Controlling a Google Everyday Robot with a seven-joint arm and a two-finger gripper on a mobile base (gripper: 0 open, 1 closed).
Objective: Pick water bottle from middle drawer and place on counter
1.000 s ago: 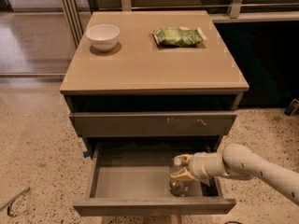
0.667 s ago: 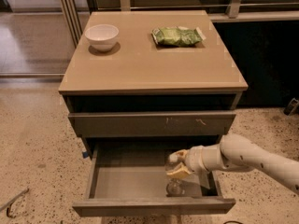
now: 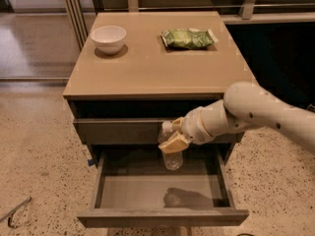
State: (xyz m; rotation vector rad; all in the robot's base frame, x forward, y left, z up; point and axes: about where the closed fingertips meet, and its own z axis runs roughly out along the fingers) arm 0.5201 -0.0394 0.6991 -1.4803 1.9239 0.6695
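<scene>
The water bottle point(image 3: 171, 156), clear with a white cap, hangs upright in my gripper point(image 3: 173, 136), which is shut on its upper part. It is lifted clear above the grey floor of the open middle drawer point(image 3: 147, 193), in front of the closed drawer front above. Its shadow lies on the drawer floor. My white arm reaches in from the right. The tan counter point(image 3: 157, 65) lies above and behind the bottle.
A white bowl point(image 3: 108, 37) stands on the counter's back left. A green snack bag point(image 3: 188, 38) lies at the back right. A speckled floor surrounds the cabinet. A dark wall is at the right.
My gripper has risen with the water bottle from the drawer floor to the height of the upper drawer front. The view has not changed.
</scene>
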